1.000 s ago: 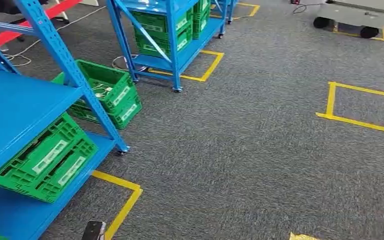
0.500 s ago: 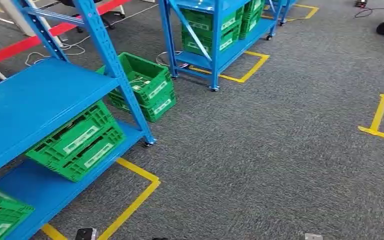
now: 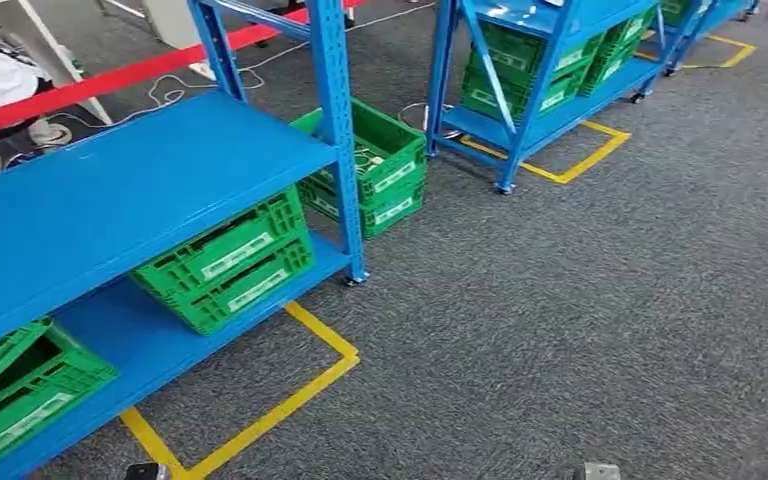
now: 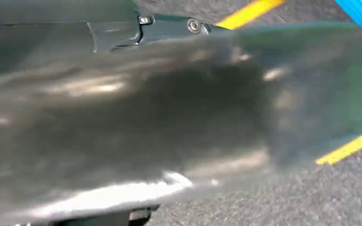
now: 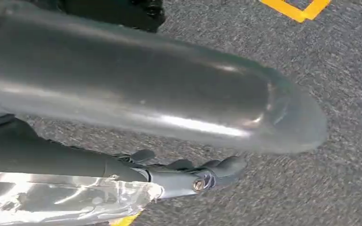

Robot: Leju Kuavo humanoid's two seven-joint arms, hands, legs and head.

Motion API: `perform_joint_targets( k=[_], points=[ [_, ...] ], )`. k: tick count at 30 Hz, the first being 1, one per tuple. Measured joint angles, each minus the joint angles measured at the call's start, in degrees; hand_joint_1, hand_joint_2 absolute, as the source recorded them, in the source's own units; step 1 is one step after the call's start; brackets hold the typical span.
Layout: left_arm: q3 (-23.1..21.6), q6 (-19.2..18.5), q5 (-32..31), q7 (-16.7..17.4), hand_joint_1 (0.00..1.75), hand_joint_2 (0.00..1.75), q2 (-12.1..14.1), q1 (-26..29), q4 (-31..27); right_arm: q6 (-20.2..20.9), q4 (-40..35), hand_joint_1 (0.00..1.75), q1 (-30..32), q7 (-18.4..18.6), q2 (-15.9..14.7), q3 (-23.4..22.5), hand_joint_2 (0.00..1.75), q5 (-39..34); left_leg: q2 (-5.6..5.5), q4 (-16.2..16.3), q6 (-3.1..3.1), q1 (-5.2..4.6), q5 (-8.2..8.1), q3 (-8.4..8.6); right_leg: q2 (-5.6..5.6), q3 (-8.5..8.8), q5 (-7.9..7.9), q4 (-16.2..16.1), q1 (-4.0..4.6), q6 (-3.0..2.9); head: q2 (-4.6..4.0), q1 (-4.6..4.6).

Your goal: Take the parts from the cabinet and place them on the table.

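Three blue racks stand on grey carpet. Nearest is the cabinet (image 3: 140, 190), its broad shelf bare; the second rack (image 3: 550, 60) stands beyond it. Beneath that shelf sit two stacks of green crates (image 3: 225, 260), and another green crate (image 3: 375, 165) rests on the floor behind the cabinet's post. Parts inside cannot be made out. Right hand (image 5: 188, 176) is seen in the right wrist view, fingers partly hidden; left hand's state cannot be told.

It looks like a storeroom or warehouse: blue metal shelves (image 3: 150, 190) hold green plastic crates (image 3: 228, 262), and yellow tape (image 3: 290, 390) marks the grey carpet (image 3: 580, 310).
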Motion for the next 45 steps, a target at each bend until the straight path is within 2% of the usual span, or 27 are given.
perform_joint_targets(
  k=[2,3,4,7,8,9,10,12,13,14,15,17,18,19,23,25,27,28,30,32,33,34,38,40,41,43,45],
  points=[
    [0.1,-0.1,0.0,0.0,0.0,0.0,0.0,-0.1,0.0,0.0,0.0,0.0,0.0,0.0,0.0,0.2,0.0,0.1,-1.68,0.2,-0.5,0.33,0.01,0.12,1.83,4.96,5.27,-10.4,-0.54,0.21,0.0,0.02],
    [0.1,-0.1,0.0,0.0,0.0,0.0,0.2,-0.1,0.0,0.0,0.1,0.0,-0.1,0.1,0.1,0.4,0.0,0.3,-2.28,0.3,-0.98,0.26,-0.03,-0.12,5.77,6.41,4.92,-13.3,-1.18,0.67,0.0,0.11],
    [0.3,-0.1,-0.1,0.0,0.0,0.0,0.4,-0.2,-0.1,0.0,0.3,0.0,-0.1,0.2,0.2,0.5,0.0,0.4,-2.92,0.9,-1.3,0.15,-0.01,-0.6,6.79,6.66,4.59,-14.4,-1.29,0.21,0.0,0.18],
    [0.8,-0.4,-0.2,-0.1,0.0,0.0,0.7,0.2,-0.1,-0.4,0.4,0.0,-0.2,0.4,0.3,1.0,0.0,0.8,-4.94,0.3,-2.61,0.63,0.93,-1.43,4.61,6.62,4.92,-13.7,-0.73,-1.21,0.0,0.15],
    [1.2,-0.6,-0.2,-0.1,0.0,0.0,0.9,0.3,-0.1,-0.6,0.5,0.0,-0.2,0.5,0.5,1.3,0.0,0.9,-4.81,0.5,-2.72,0.7,0.63,-1.6,3.56,6.68,5.18,-14.0,-1.1,-1.78,0.0,0.15],
    [1.3,-0.8,-0.2,-0.2,0.0,0.0,0.9,0.3,-0.1,-0.8,0.5,0.0,-0.3,0.6,0.6,1.4,0.0,1.0,-0.96,2.1,-2.89,0.19,-0.66,-2.27,2.94,6.76,5.19,-14.2,-0.93,-2.22,0.0,-0.39],
    [1.4,-1.0,-0.2,-0.2,0.0,0.0,0.9,0.2,-0.1,-0.9,0.5,0.0,-0.3,0.7,0.6,1.5,0.0,1.0,1.2,5.6,-3.11,0.17,-2.86,-4.07,2.01,6.74,5.19,-14.2,-0.75,-2.56,0.0,-0.77],
    [1.5,-1.0,-0.4,-0.2,0.0,0.0,1.1,-0.2,-0.1,-0.9,0.6,0.0,-0.1,1.0,0.6,1.6,0.0,1.0,2.85,15.3,-3.3,0.21,-7.19,-8.72,-0.21,6.68,5.04,-14.2,-0.37,-2.82,0.0,-0.74],
    [1.6,-1.0,-0.5,-0.2,0.0,0.0,1.2,-0.1,-0.1,-0.9,0.6,0.0,-0.1,1.1,0.6,1.7,0.0,1.0,3.02,18.8,-3.31,0.22,-8.14,-10.35,-1.34,6.67,4.99,-14.2,-0.26,-2.91,0.0,-0.7],
    [1.7,-1.1,-0.6,-0.1,0.0,0.0,1.2,0.0,-0.1,-0.9,0.6,0.0,-0.2,1.1,0.6,1.8,0.0,1.0,3.07,19.0,-3.27,0.22,-7.56,-10.33,-2.11,6.71,4.94,-14.2,-0.19,-2.97,0.0,-0.74],
    [1.9,-1.1,-0.7,0.0,0.0,0.0,1.3,0.2,-0.1,-0.9,0.6,0.0,-0.3,1.2,0.7,1.9,0.0,0.9,3.16,16.7,-3.15,0.19,-5.71,-8.98,-2.9,6.78,4.88,-14.2,-0.15,-3.02,0.0,-0.72],
    [2.1,-1.1,-0.9,0.1,0.0,0.0,1.5,0.2,-0.1,-0.9,0.6,0.0,-0.5,1.2,0.7,2.0,0.0,0.9,4.63,6.8,-2.68,0.0,-0.94,-3.47,-4.23,7.16,4.69,-14.2,-0.1,-2.82,0.0,-0.72],
    [2.2,-1.1,-0.9,0.3,0.0,0.0,1.6,0.1,-0.1,-0.8,0.6,0.0,-0.5,1.2,0.8,2.2,0.0,0.9,7.55,2.6,-2.26,-0.32,0.17,-0.94,-4.68,7.38,4.56,-14.2,0.04,-2.62,0.0,-0.77],
    [2.3,-1.1,-1.0,0.4,0.0,0.0,1.6,-0.1,-0.1,-0.8,0.6,0.0,-0.5,1.3,0.8,2.2,0.0,0.9,9.15,0.6,-2.05,-1.01,-0.78,-0.17,-5.28,7.36,4.22,-13.9,0.48,-2.2,0.0,-0.83],
    [2.9,-1.1,-1.4,0.5,0.0,0.0,1.9,0.0,-0.1,-0.9,0.6,0.0,-0.6,1.4,0.9,2.4,0.0,0.8,6.1,0.2,-0.63,-0.56,-0.32,-0.5,-7.47,8.15,3.9,-14.5,0.62,-1.19,0.0,-0.7],
    [2.9,-1.1,-1.5,0.5,0.0,0.0,2.0,0.1,-0.1,-0.9,0.6,0.0,-0.7,1.4,0.9,2.5,0.0,0.7,5.03,0.2,-0.12,-0.08,-0.13,-0.49,-1.68,6.3,1.33,-10.6,0.22,-0.55,0.0,-0.22],
    [3.0,-1.1,-1.8,0.5,0.0,0.0,2.0,-0.2,-0.1,-0.9,0.6,0.0,-0.4,1.4,0.9,2.5,0.0,0.6,3.29,0.2,0.14,0.03,-0.1,-0.63,-0.14,1.31,-3.54,0.1,0.13,-0.16,0.0,0.02],
    [3.0,-1.1,-1.9,0.5,0.0,0.0,2.0,-0.1,-0.1,-0.9,0.6,0.0,-0.3,1.4,0.9,2.6,0.0,0.6,2.4,0.2,0.14,0.03,-0.1,-0.62,-0.1,-0.76,-4.63,4.0,0.13,-0.08,0.0,0.07],
    [3.2,-1.1,-1.9,0.5,0.0,0.0,2.1,0.0,-0.1,-0.9,0.6,0.0,-0.1,1.4,0.9,2.7,0.0,0.6,0.83,0.2,0.11,0.08,-0.09,-0.48,-0.07,-1.02,-2.44,3.1,0.11,-0.12,0.0,0.09],
    [3.3,-1.1,-2.0,0.5,0.0,0.0,2.1,0.0,-0.1,-0.8,0.6,0.0,-0.2,1.4,0.9,2.7,0.0,0.5,-1.04,0.3,-0.17,0.35,-0.08,-0.25,0.97,3.62,3.48,-7.2,-0.26,-0.05,0.0,0.09],
    [3.3,-1.1,-2.1,0.5,0.0,0.0,2.1,0.0,-0.1,-0.8,0.6,0.0,-0.2,1.4,0.9,2.7,0.0,0.5,-1.81,0.4,-0.61,0.35,-0.13,-0.27,3.67,5.94,5.39,-12.1,-0.8,0.27,0.0,0.09],
    [3.4,-1.1,-2.1,0.5,0.0,0.0,2.2,-0.1,-0.1,-0.8,0.7,0.0,-0.2,1.4,0.9,2.7,0.0,0.5,-2.45,0.9,-1.05,0.07,-0.21,-0.66,5.96,6.62,4.45,-13.9,-1.04,0.23,0.0,0.26],
    [3.8,-1.1,-2.1,0.5,0.0,0.0,2.4,0.4,-0.1,-0.8,0.7,0.0,-0.2,1.4,1.1,2.8,0.0,0.4,-4.79,0.5,-2.48,0.58,0.72,-1.66,3.48,6.67,4.96,-13.7,-0.85,-1.58,0.0,0.15],
    [3.8,-1.1,-2.1,0.5,0.0,0.0,2.4,0.4,-0.1,-0.8,0.7,0.0,-0.3,1.4,1.2,2.8,0.0,0.4,0.96,3.6,-2.97,0.1,-1.74,-2.99,2.09,6.72,5.04,-13.8,-0.76,-2.43,0.0,-0.65],
    [3.8,-1.1,-2.1,0.5,0.0,0.0,2.4,0.1,-0.1,-0.8,0.7,0.0,-0.1,1.4,1.2,2.8,0.0,0.4,2.29,7.9,-3.17,0.12,-4.13,-5.02,1.19,6.68,4.98,-13.8,-0.6,-2.56,0.0,-0.7],
    [3.8,-1.1,-2.3,0.5,0.0,0.0,2.3,-0.1,-0.1,-0.8,0.7,0.0,0.1,1.4,1.2,2.8,0.0,0.4,3.05,17.6,-3.29,0.24,-8.08,-9.62,-0.84,6.63,4.83,-13.8,-0.35,-2.8,0.0,-0.7],
    [3.8,-1.1,-2.3,0.5,0.0,0.0,2.3,0.1,-0.1,-0.8,0.7,0.0,0.0,1.4,1.2,2.8,0.0,0.4,3.13,18.9,-3.21,0.24,-7.14,-10.02,-2.44,6.75,4.73,-13.8,-0.24,-2.9,0.0,-0.7]
  ],
)
